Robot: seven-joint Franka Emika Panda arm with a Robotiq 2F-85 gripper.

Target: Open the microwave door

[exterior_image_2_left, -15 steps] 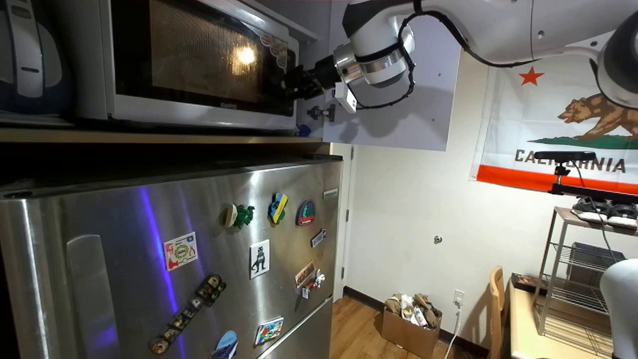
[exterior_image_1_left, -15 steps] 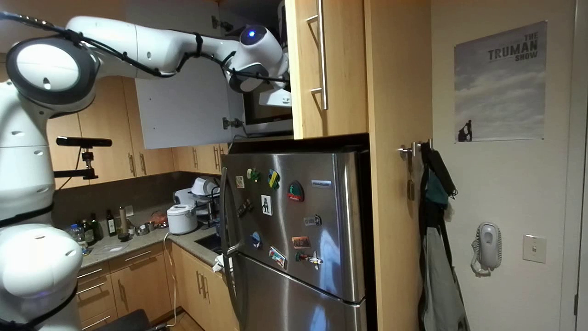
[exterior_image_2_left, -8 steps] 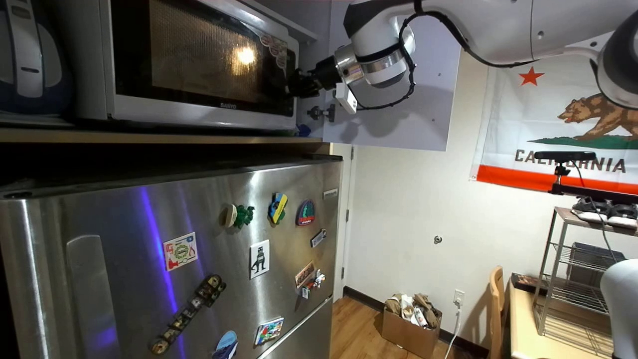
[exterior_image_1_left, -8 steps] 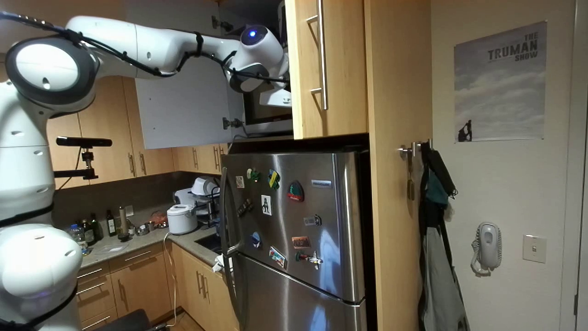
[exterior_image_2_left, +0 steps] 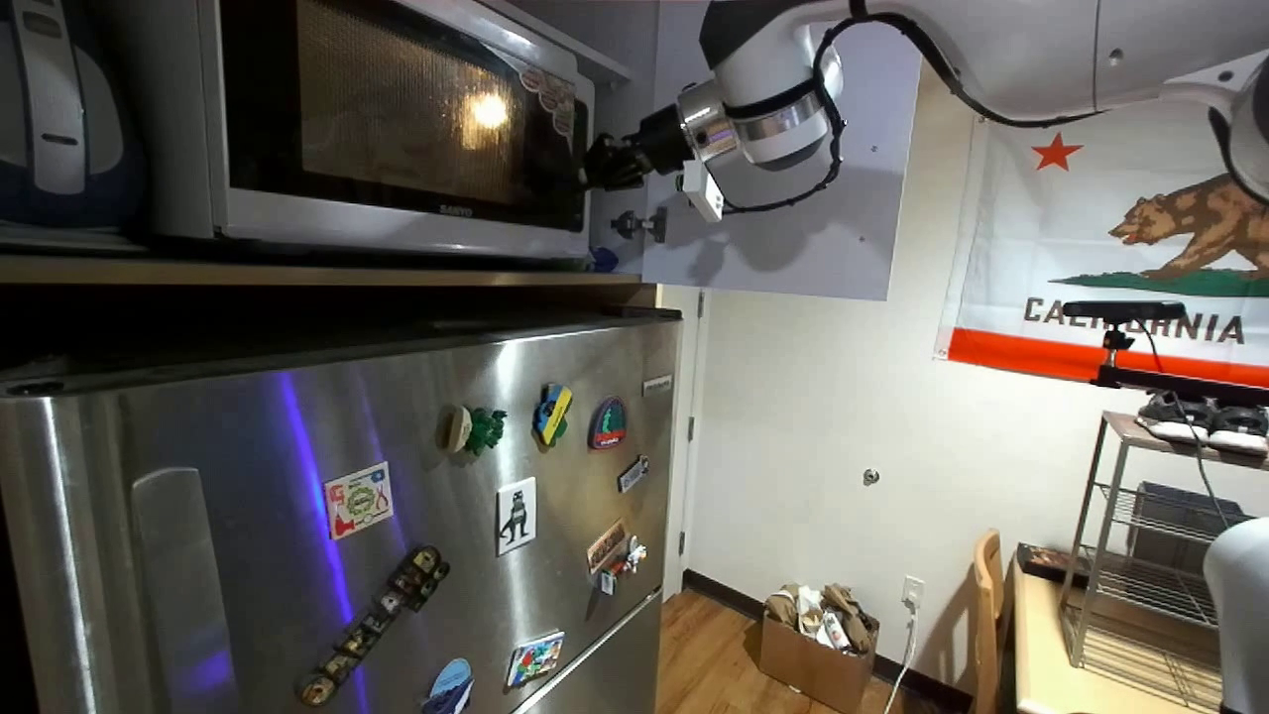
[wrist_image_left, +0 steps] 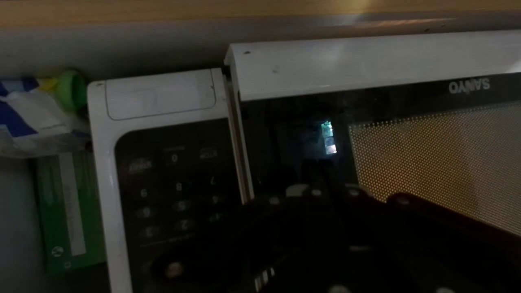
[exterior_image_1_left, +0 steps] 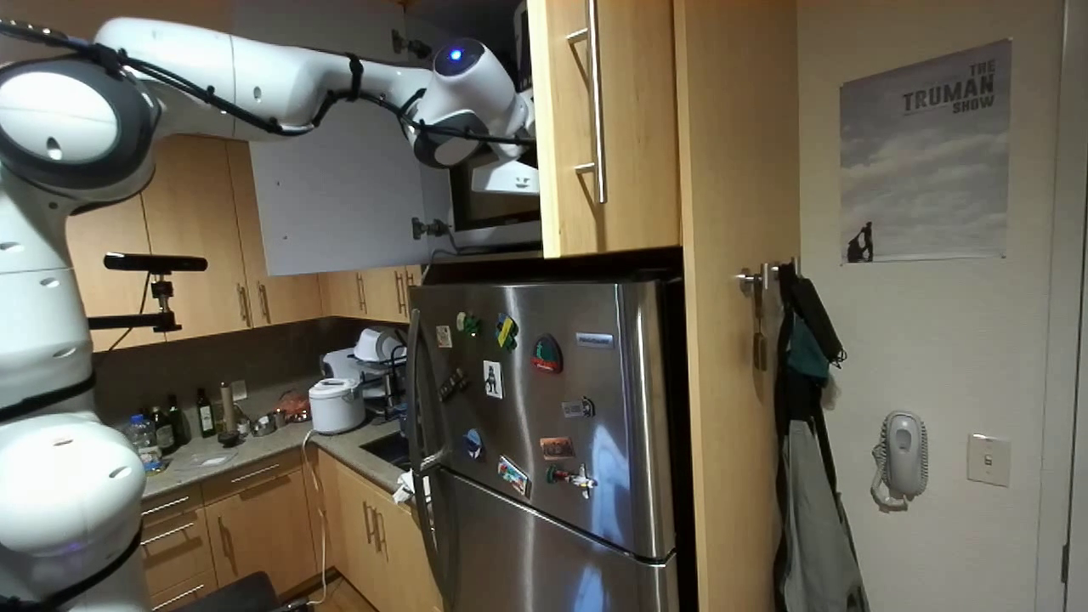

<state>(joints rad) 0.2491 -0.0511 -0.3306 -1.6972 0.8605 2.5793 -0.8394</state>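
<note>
The silver-grey microwave stands on a shelf inside an open upper cabinet. In the wrist view, which is upside down, the microwave door shows its dark window and brand name. Its free edge seems to stand slightly forward of the keypad panel, with a narrow gap between them. My gripper is in front of the door's keypad side. In the wrist view the gripper has its dark fingertips together before the strip beside the window, nothing visible between them. Contact with the door cannot be made out.
An open cabinet door stands close beside the gripper; another wooden cabinet door hides it from one side. Below the shelf is a steel fridge with magnets. Beside the microwave are a green box and a bag.
My gripper has closed, and the arm has drawn back a little from the microwave front. The microwave door shows no clear movement in the exterior views.
</note>
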